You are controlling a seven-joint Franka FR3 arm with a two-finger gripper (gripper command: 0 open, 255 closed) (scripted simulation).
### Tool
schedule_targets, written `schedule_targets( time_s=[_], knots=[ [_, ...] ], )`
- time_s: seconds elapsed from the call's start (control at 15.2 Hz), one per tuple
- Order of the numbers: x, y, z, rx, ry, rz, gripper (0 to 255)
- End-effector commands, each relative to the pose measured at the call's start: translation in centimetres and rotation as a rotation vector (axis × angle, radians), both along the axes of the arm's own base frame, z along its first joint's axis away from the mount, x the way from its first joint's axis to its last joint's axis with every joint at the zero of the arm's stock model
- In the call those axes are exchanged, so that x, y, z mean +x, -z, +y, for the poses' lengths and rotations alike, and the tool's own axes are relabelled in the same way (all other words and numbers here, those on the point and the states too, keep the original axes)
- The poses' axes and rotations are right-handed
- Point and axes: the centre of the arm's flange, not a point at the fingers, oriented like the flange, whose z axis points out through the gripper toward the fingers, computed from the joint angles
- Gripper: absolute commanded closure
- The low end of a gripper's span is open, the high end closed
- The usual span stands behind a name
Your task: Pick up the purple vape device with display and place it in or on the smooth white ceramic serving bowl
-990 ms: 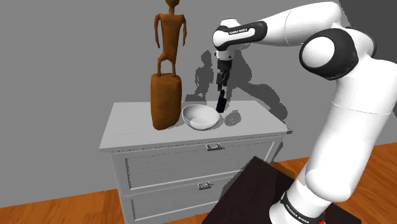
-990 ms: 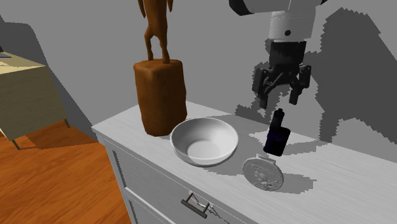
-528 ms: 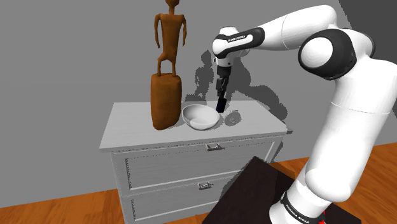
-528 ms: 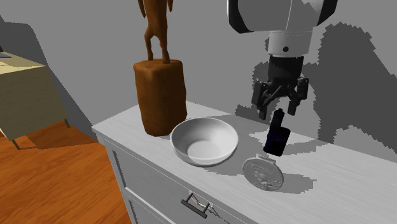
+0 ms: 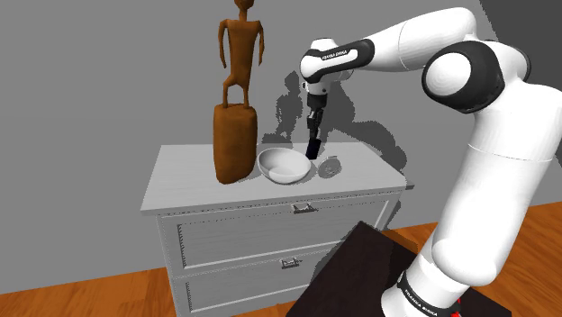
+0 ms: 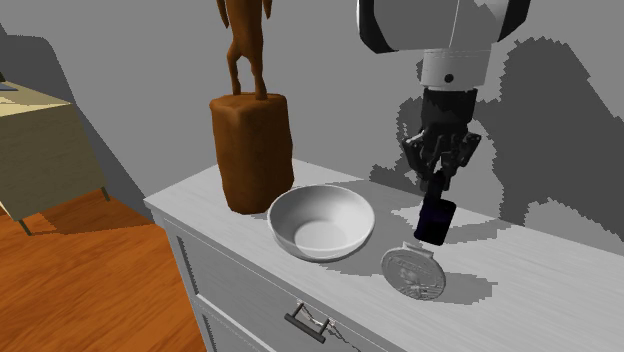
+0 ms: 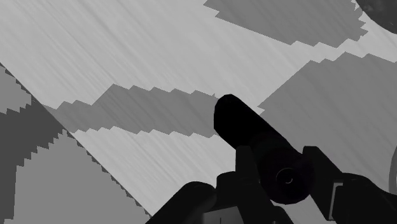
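The vape [image 6: 435,220] is a small dark purple, almost black device standing upright on the white dresser top [image 6: 540,290], just to the second exterior view's right of the white bowl [image 6: 320,222]. My black gripper [image 6: 441,178] comes straight down on it and is shut on its narrow top. In the shoulder view the gripper [image 5: 314,127] clasps the vape [image 5: 312,147] beside the bowl [image 5: 282,165]. The wrist view has the dark vape body [image 7: 245,127] running out from between the fingers [image 7: 197,197].
A tall brown carved figure on a rounded block [image 6: 252,150] stands behind the bowl. A round silver disc [image 6: 412,272] leans in front of the vape. The dresser [image 5: 270,225] has drawers below; its front edge is near the disc.
The gripper came down a little over the vape, then its fingers closed from wide apart onto the vape's top. The vape, bowl and disc have not moved.
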Motion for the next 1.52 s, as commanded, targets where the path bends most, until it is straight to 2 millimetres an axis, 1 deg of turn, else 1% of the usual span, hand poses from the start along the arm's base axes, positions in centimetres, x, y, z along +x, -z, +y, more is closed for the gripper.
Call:
schedule_targets(
  time_s=[0.0,0.46,1.45],
  knots=[
    [0.0,0.0,0.0,0.0,0.0,0.0,255],
    [0.0,0.0,0.0,0.0,0.0,0.0,255],
    [0.0,-7.9,0.0,0.0,0.0,0.0,255]
  ],
)
